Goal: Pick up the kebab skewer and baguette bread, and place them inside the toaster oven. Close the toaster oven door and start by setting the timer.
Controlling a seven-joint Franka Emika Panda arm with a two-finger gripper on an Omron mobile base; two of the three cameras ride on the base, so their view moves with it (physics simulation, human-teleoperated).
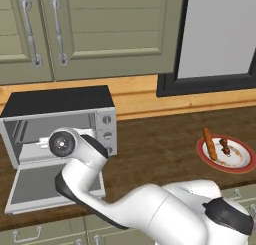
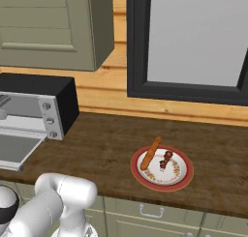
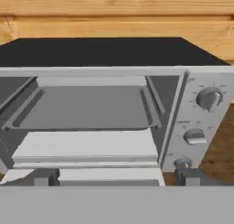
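Observation:
The toaster oven [image 1: 60, 121] stands at the counter's left with its door [image 1: 30, 191] dropped flat open; it also appears as the oven [image 2: 41, 108] with its door [image 2: 14, 151] in the right base view. In the hand view my gripper [image 3: 116, 177] faces straight into the oven [image 3: 96, 58], open and empty, fingertips [image 3: 45, 177] wide apart above the lowered door [image 3: 87, 147]. A grey tray [image 3: 87, 109] sits inside. Far to the right, the baguette bread [image 1: 210, 144] [image 2: 150, 154] and kebab skewer [image 1: 225, 147] [image 2: 166, 159] lie side by side on a plate.
The red-rimmed plate [image 1: 250, 161] [image 2: 184, 175] rests near the counter's front edge. Three knobs [image 3: 209, 98] run down the oven's right panel. Upper cabinets [image 1: 75, 29] hang above, and a dark-framed window [image 2: 193, 42] is behind the plate. Bare wooden counter [image 1: 155, 149] lies between oven and plate.

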